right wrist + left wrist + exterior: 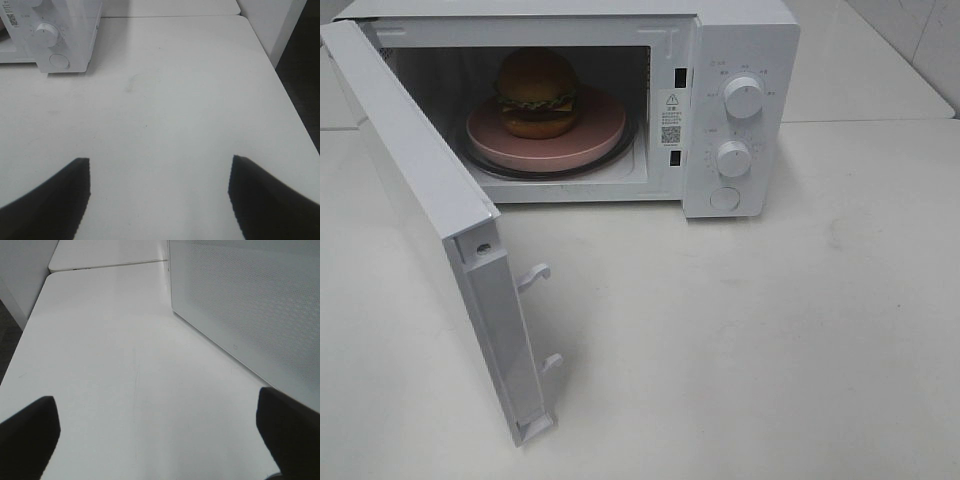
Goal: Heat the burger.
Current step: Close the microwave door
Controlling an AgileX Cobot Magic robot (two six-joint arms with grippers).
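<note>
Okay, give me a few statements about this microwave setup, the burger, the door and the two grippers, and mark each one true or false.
1. The burger sits on the pink plate inside the microwave. True.
2. The microwave door is shut. False: it stands wide open.
3. The left gripper is holding the burger. False: it is open and empty above the table, beside the door.
4. The right gripper is open and empty. True.
5. The control panel has three knobs. False: it has an upper knob, a lower knob and a round button below them.
</note>
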